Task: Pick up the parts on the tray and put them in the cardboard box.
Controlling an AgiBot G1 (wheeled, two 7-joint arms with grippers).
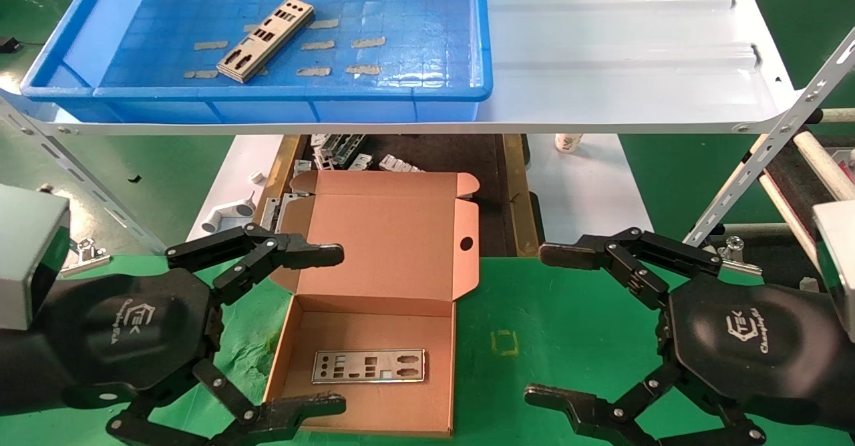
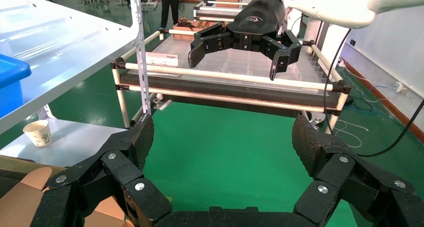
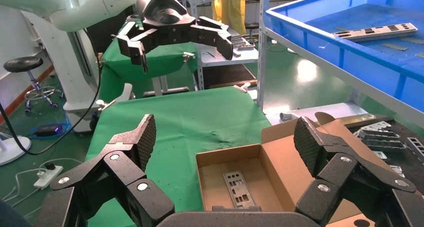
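Evidently thin, stiff and slippery, the 1 part (image 1: pixel 274 39) left flat in the tray (image 1: pixel 60 52) wants pinching across its long edges, with left gripper (image 1: pixel 334 329) and right gripper (image 1: pixel 538 326) both spread wide and empty beside the cardboard box (image 1: pixel 374 326).

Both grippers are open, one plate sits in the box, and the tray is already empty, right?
Not quite: the tray is not empty. The head view shows one plate lying in it. The rest holds: another plate lies in the box, and left gripper and right gripper are open.
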